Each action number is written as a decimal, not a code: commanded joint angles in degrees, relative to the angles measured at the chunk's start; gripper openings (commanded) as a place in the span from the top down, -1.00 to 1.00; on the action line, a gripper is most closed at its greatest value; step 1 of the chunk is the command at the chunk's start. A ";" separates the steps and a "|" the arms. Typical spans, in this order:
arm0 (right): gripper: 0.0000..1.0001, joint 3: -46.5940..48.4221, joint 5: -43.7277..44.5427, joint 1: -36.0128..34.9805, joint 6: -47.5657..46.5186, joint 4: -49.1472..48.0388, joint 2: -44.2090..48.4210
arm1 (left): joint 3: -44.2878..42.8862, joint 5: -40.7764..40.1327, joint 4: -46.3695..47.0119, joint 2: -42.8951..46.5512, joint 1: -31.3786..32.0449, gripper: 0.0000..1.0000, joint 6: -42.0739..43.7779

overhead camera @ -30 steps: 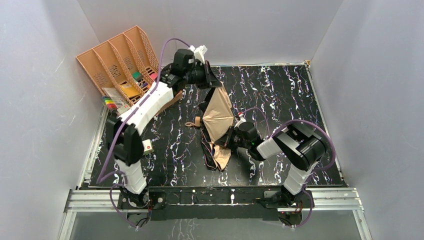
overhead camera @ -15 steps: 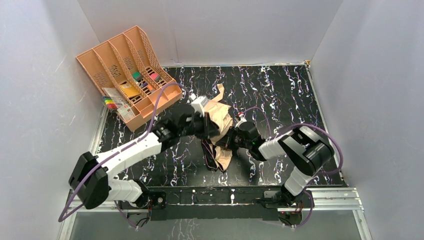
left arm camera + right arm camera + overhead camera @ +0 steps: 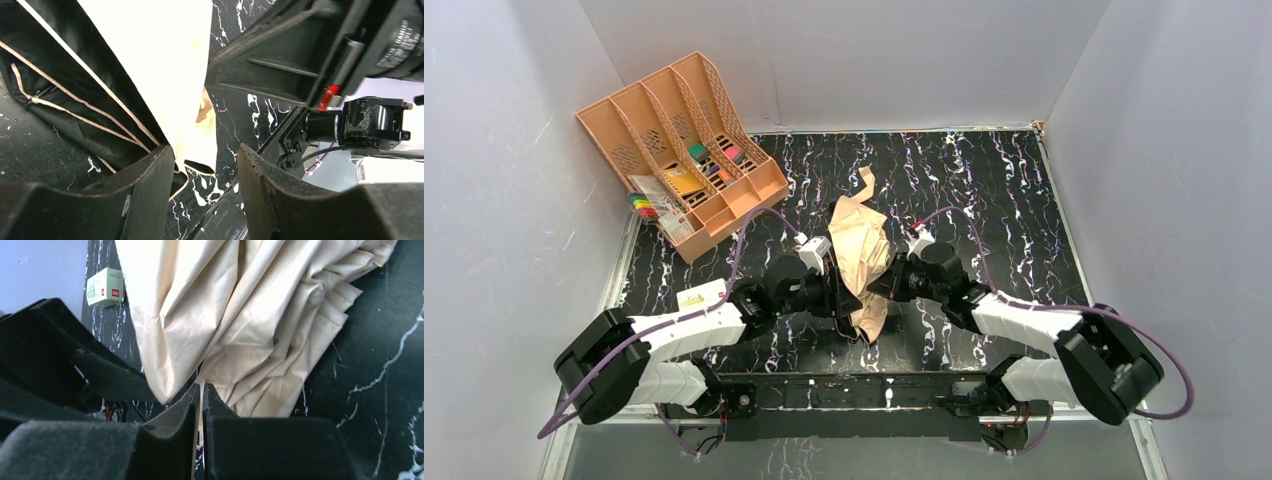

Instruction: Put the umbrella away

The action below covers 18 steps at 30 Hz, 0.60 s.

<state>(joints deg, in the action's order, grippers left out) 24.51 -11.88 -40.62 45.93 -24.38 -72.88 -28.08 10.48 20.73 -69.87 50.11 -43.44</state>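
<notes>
Since a second ago the left arm has swung down from beside the peach file tray (image 3: 624,105) and lies low across the desk (image 3: 1004,190). Its left fingers (image 3: 145,190) stand apart at the near-left edge of the umbrella (image 3: 861,240), a fabric hem hanging loose in the gap. The right fingers (image 3: 175,430) are almost together, nipping a thin fold of tan fabric. Crumpled and half collapsed, the umbrella lies mid-desk between both arms, its black lining showing at the near end.
</notes>
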 commanded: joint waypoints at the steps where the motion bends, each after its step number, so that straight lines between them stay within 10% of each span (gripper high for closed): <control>1: 0.71 -0.87 2.73 -0.31 -2.72 8.89 7.48 | 0.52 -0.40 5.80 -2.90 0.58 0.06 0.11; 9: 0.71 3.34 0.54 -0.25 -4.80 10.04 14.67 | 3.67 -0.08 9.61 -7.75 1.47 0.47 -0.73; 18: 0.85 14.58 -6.58 -0.33 -4.59 1.00 -2.89 | 5.63 -1.20 11.09 -13.17 2.71 0.07 -2.01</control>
<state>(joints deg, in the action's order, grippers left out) 34.87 -15.33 -40.62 41.78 -17.37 -71.81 -23.73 10.28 31.14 -82.41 52.07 -45.25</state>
